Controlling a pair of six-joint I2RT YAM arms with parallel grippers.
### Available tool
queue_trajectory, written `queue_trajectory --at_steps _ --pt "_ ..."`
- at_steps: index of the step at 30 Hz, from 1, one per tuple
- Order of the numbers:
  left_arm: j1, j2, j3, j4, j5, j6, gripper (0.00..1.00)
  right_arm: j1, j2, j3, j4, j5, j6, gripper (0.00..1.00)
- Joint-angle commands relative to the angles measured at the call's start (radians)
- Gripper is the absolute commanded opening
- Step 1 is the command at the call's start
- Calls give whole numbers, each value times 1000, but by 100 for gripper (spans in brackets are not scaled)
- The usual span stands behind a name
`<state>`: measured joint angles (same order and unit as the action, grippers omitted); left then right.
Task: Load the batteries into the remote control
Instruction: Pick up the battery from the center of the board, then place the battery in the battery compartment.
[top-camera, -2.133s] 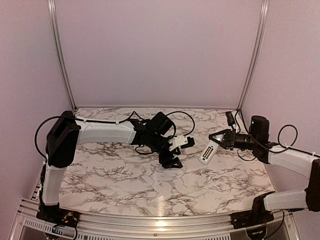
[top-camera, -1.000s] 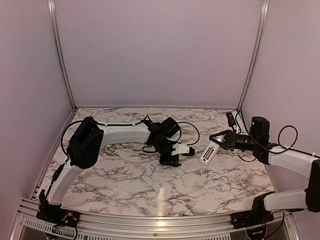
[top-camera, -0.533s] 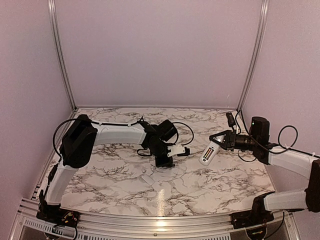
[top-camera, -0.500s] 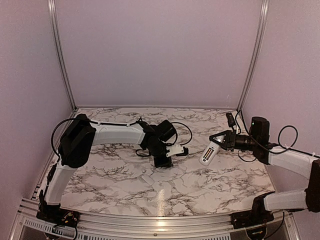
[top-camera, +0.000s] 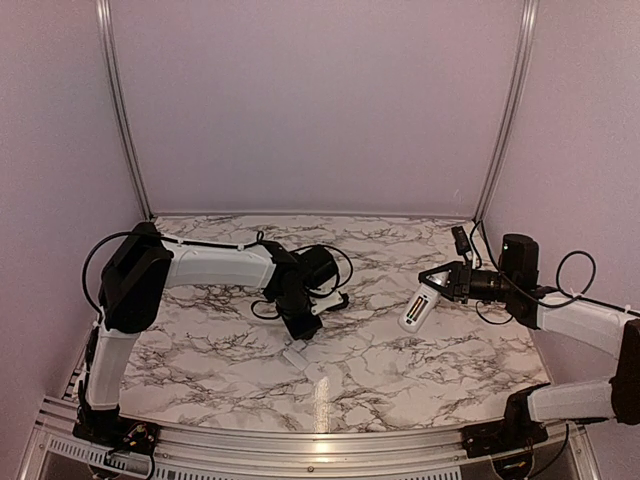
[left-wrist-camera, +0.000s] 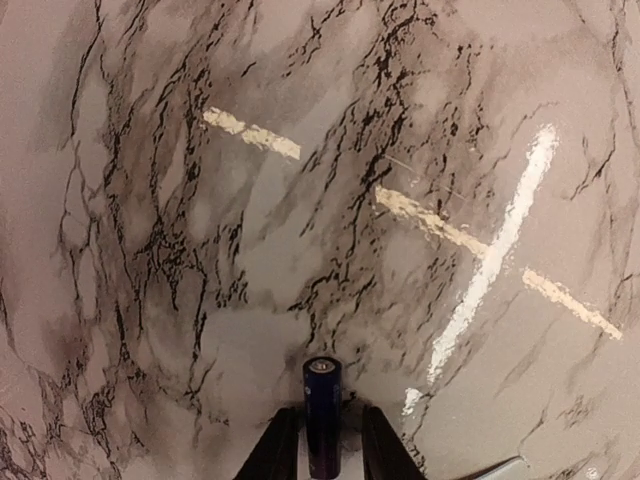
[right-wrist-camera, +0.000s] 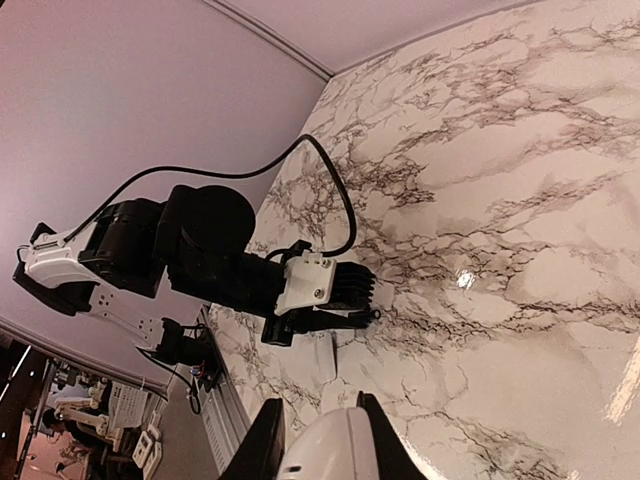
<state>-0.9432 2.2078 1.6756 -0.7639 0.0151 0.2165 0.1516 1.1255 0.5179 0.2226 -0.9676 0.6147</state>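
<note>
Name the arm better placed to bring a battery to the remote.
Left. The battery sits between the left gripper's jaws, while the right gripper holds the remote control up.

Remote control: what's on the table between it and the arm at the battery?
Nothing. The top view shows only bare marble table between the remote control and the left end effector open around the battery.

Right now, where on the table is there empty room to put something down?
The biggest bare patch is the near right part of the table, between the held-up remote control and the front rail. The near left corner looks bare too. Mid-left is crowded: the left gripper, open around a battery, hangs close to a small white piece.
</note>
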Motion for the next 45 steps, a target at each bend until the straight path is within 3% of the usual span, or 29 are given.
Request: queue_trajectory --at_steps 1,6,12,17,21,25,27,29,33,36,45 --pt "6 99 71 -186 -44 -40 27 -11 -17 4 -7 -11 -17 0" --pt "5 148 160 -229 -43 -32 28 -12 -18 4 -12 -8 -22 0" --pt "10 147 168 -228 -21 -33 15 -12 -8 2 -6 -1 -19 0" --pt "22 56 100 -127 -4 -65 2 8 4 -19 71 12 37 0" --pt "23 -137 -75 107 30 -136 0 59 16 -36 168 48 116 0" --pt "16 -437 -366 494 134 -277 0 135 46 -32 228 102 164 0" --pt "-7 -553 -498 691 112 -350 0 170 73 -27 261 115 193 0" --pt "-33 -604 -545 784 94 -391 0 197 96 -22 286 130 206 0" --pt "-94 -628 -570 883 97 -471 0 253 138 -5 324 159 226 0" --pt "-157 -611 -570 929 -1 -510 0 294 170 12 352 177 246 0" --pt "-244 -481 -440 888 -112 -519 0 376 244 39 435 219 304 0"
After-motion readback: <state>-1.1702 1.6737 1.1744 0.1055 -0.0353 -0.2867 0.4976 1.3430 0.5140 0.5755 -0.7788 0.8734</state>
